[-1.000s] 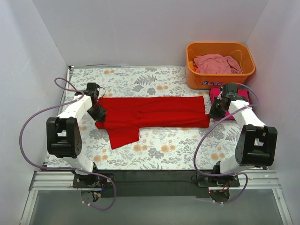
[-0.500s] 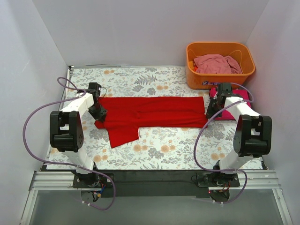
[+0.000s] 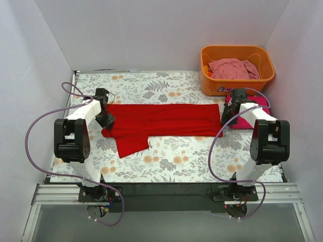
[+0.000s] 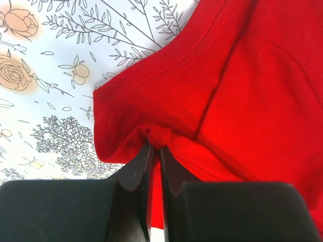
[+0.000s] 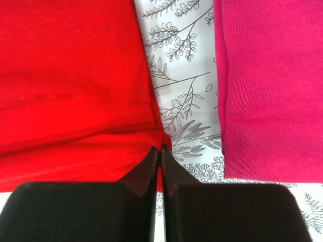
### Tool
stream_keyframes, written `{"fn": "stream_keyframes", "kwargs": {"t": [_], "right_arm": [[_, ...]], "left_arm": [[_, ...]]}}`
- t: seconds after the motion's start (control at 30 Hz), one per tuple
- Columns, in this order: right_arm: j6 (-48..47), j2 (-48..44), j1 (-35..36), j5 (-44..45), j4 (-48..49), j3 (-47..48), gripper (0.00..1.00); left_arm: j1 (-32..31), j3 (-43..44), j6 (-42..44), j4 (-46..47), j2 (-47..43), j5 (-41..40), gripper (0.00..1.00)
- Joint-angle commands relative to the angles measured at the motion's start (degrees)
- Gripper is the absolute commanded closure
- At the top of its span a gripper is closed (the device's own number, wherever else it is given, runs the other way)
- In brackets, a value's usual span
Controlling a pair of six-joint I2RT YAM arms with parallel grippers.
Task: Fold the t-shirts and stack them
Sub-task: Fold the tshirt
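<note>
The bright red t-shirt lies folded lengthwise across the floral table, one sleeve hanging toward the near side at the left. My left gripper is shut on a pinch of the red t-shirt at its left end. My right gripper is shut on the red t-shirt's right corner. The magenta-pink t-shirt lies folded at the right, also in the right wrist view. The dusty pale pink t-shirt sits crumpled in the basket.
An orange plastic basket stands at the back right corner. White walls close in the table on three sides. The floral tablecloth shows in front of the shirt.
Both grippers have kept hold of the ends of the red shirt, and the fold looks much the same. The right gripper has moved down beside the magenta shirt.
</note>
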Motion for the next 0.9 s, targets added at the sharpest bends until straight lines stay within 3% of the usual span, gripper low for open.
{"fn": "stream_keyframes", "kwargs": {"t": [0.0,0.33,0.57,0.67,0.87], "right_arm": [[-0.9,0.87,-0.06,3.32,2.06,2.07,0.94],[-1.43,2.36,0.21,5.96,3.03,0.4,0.93],[-1.86,2.98,0.29,5.61,4.08,0.05,0.9],[-1.95,3.24,0.29,5.35,4.08,0.23,0.8],[-1.95,0.44,3.01,4.03,3.64,0.4,0.5]], "left_arm": [[0.64,2.11,0.29,1.53,0.39,-4.32,1.0],[0.55,4.22,1.34,1.09,-0.85,-5.99,0.99],[0.55,4.13,0.73,1.35,0.65,-6.26,0.91],[0.55,4.13,0.9,1.88,1.18,-6.35,0.85],[0.55,4.83,1.43,1.8,-1.01,-5.38,0.58]]}}
